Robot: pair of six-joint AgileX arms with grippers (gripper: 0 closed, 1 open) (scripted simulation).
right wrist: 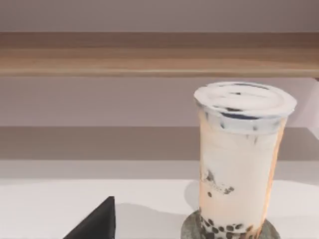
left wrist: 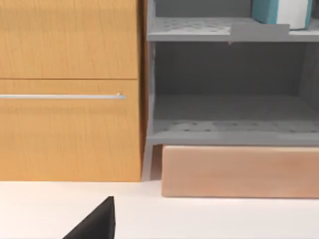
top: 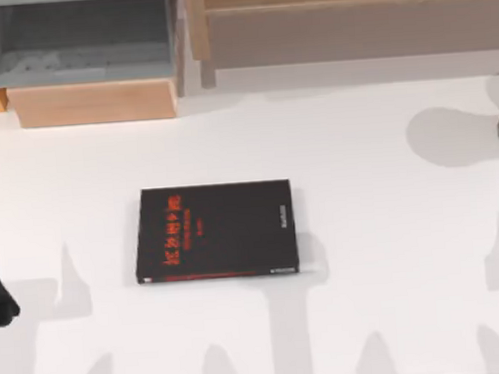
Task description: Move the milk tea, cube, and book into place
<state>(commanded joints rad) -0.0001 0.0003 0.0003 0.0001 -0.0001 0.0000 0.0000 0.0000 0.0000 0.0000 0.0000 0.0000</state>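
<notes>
You see a flat black book with red letters [top: 214,232] lying on the white table [top: 361,188], near a grey open shelf [top: 77,45] with a wooden drawer front [left wrist: 65,89] beside it.

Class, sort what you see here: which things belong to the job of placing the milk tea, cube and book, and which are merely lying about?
Belongs to the job:
- milk tea, standing on a round coaster
- light blue and white cube, on the upper grey shelf
- black book with red lettering, flat on the table

Lying about:
- wooden cabinet
</notes>
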